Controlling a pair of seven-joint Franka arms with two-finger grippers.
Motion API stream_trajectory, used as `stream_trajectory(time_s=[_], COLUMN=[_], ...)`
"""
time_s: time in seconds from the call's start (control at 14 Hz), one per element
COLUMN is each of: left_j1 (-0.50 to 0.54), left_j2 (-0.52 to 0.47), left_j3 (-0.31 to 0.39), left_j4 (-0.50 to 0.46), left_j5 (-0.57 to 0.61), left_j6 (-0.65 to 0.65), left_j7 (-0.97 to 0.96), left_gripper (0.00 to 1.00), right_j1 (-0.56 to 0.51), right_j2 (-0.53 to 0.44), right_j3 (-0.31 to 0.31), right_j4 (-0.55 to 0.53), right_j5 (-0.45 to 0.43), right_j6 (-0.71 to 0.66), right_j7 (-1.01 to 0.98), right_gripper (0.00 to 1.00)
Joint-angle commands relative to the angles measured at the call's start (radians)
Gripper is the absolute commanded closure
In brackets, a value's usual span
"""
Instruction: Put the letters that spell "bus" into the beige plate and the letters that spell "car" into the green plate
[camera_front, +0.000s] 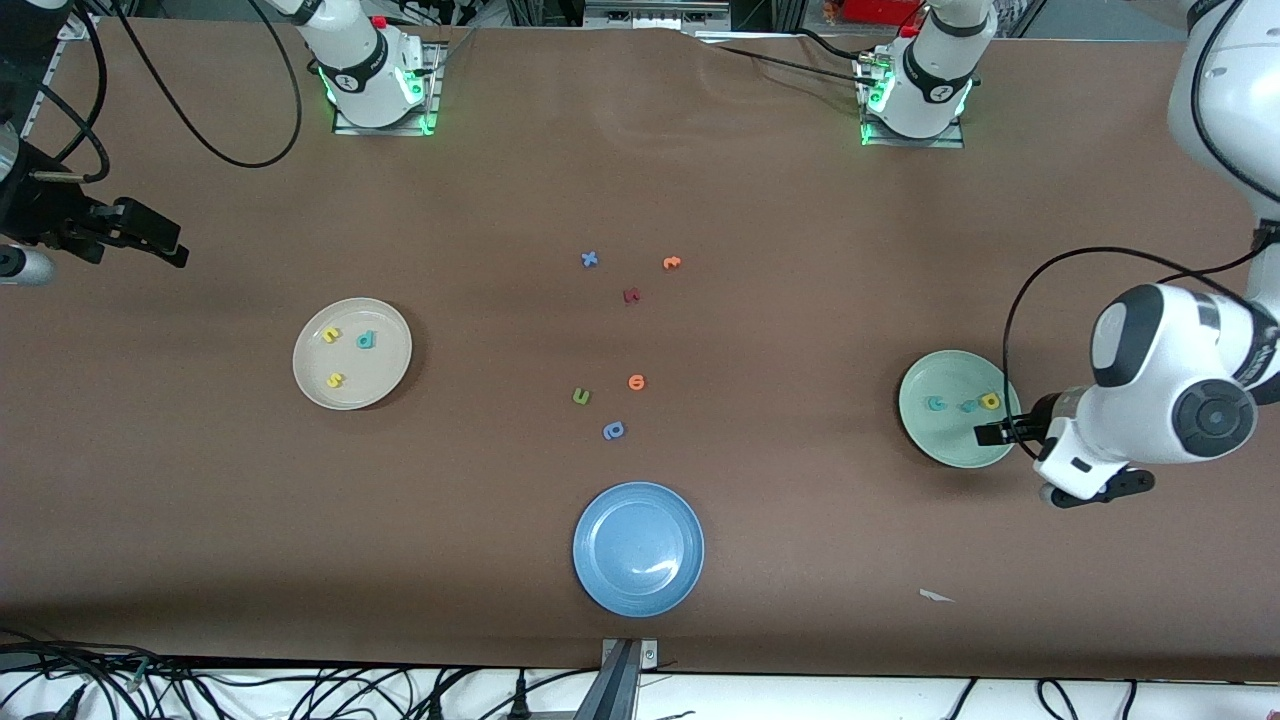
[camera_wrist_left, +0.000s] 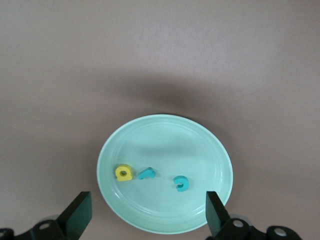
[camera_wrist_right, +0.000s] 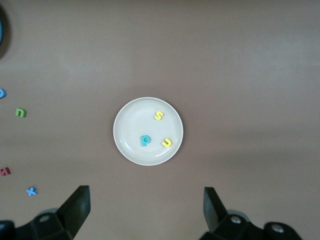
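Note:
The beige plate (camera_front: 383, 372) holds a teal d (camera_front: 366, 340), a yellow u (camera_front: 331, 335) and a yellow s (camera_front: 336, 380); the right wrist view shows them too. In the green plate (camera_front: 940, 437) lie a teal c (camera_wrist_left: 180, 183), a thin teal r (camera_wrist_left: 147, 173) and a yellow a (camera_wrist_left: 123, 173). My left gripper (camera_front: 998, 433) hangs open over that plate's rim, nothing between its fingers (camera_wrist_left: 80, 210). My right gripper (camera_front: 160, 240) waits open and empty, high over the right arm's end of the table.
Loose letters lie mid-table: a blue x (camera_front: 589, 259), an orange one (camera_front: 671, 263), a maroon one (camera_front: 631, 295), an orange round one (camera_front: 637, 381), a green u-shape (camera_front: 581, 397) and a blue b/p-shape (camera_front: 614, 431). A blue plate (camera_front: 600, 520) sits nearest the front camera.

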Motion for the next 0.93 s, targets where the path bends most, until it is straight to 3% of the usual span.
stream_trajectory(time_s=[0.0, 0.29, 0.43, 0.57, 0.79, 0.86], left_j1=[0.009, 0.015, -0.029, -0.131, -0.363, -0.368], left_j2=[-0.086, -0.139, -0.162, -0.195, -0.280, -0.300], left_j3=[-0.010, -0.005, 0.027, 0.159, 0.518, 0.531], left_j4=[-0.020, 0.081, 0.134, 0.166, 0.154, 0.145], left_j5=[0.008, -0.164, -0.173, -0.245, -0.457, -0.494], left_j6=[-0.010, -0.125, -0.200, -0.239, -0.241, -0.242], left_j7=[0.058, 0.072, 0.174, 0.207, 0.312, 0.341], left_gripper=[0.00, 0.00, 0.00, 0.00, 0.01, 0.01], right_j1=[-0.009, -0.011, -0.011, -0.011, -0.011, -0.011], right_j2=[-0.009, -0.010, -0.013, -0.013, -0.010, -0.010], right_j3=[0.004, 0.001, 0.001, 0.001, 0.000, 0.000], right_j4=[-0.019, -0.012, -0.011, -0.011, -0.011, -0.011], right_j5=[0.005, 0.004, -0.007, -0.005, 0.001, 0.001], right_j6=[0.036, 0.033, 0.021, 0.001, 0.010, 0.010], right_j7=[0.004, -0.014, -0.019, -0.024, -0.040, -0.040], right_gripper=[0.00, 0.00, 0.00, 0.00, 0.00, 0.00])
